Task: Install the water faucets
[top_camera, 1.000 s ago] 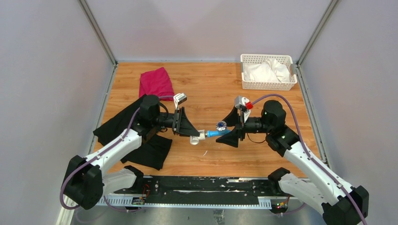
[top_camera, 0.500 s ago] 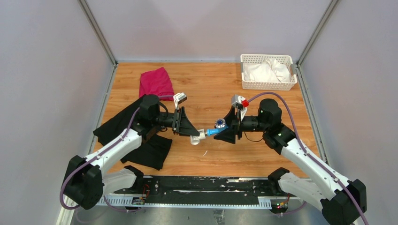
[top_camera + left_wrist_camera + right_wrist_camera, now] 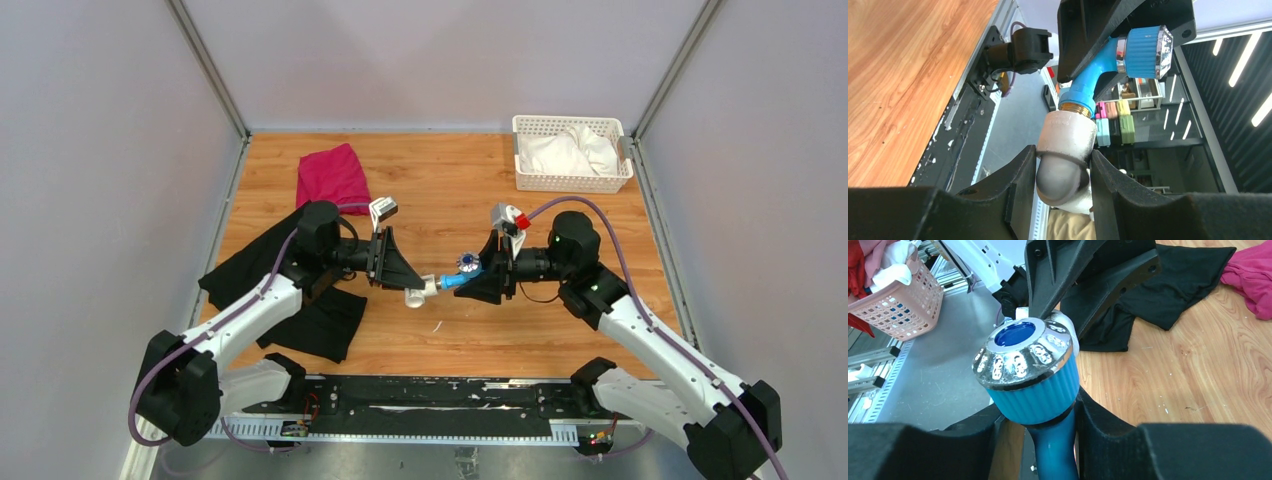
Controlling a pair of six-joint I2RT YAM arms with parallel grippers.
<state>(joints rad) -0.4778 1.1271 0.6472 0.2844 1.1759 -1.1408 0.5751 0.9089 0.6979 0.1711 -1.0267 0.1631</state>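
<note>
Two end effectors meet above the middle of the wooden surface. The left end effector is clamped on a short white plastic pipe fitting. The right end effector grips the bright blue plastic tap, whose threaded end sits in that fitting.

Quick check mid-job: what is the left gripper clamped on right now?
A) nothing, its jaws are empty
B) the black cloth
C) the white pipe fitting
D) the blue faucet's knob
C: in the left wrist view the left gripper pinches the white pipe fitting between its fingers, while the blue faucet meets the fitting's mouth with its threaded end.
</note>
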